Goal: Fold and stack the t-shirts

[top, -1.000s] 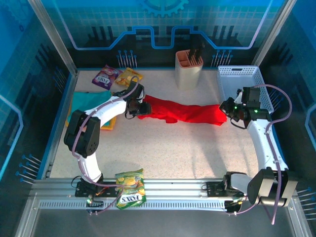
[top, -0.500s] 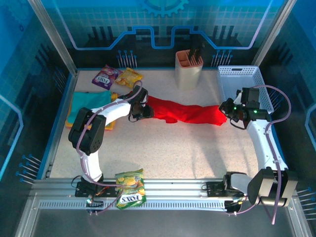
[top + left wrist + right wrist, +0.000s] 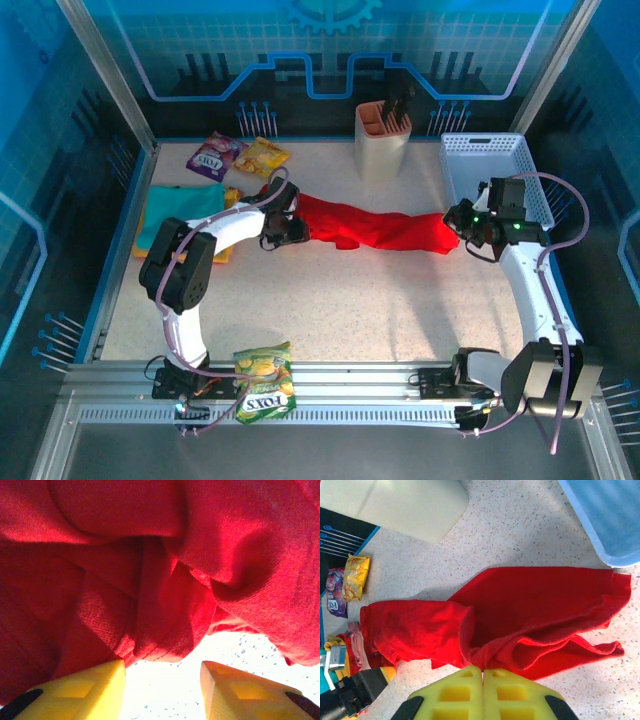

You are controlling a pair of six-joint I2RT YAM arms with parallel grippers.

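left end effector [image 3: 162, 669] has nudged closer to the red t-shirt [image 3: 375, 228], jaws apart and empty, right end effector [image 3: 483, 671] stays pinched on its other end, shirt strung out on the bench [image 3: 350, 300] in front of the beige holder [image 3: 383, 140], so probably a two-handed spread coming

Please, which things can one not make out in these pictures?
- Right wrist view: whether the shut right gripper pinches the red t-shirt; its fingers hide the contact.
- Left wrist view: the red t-shirt's outline, cut off by the frame edges.
- Top view: the teal t-shirt's fold, partly under the left arm.
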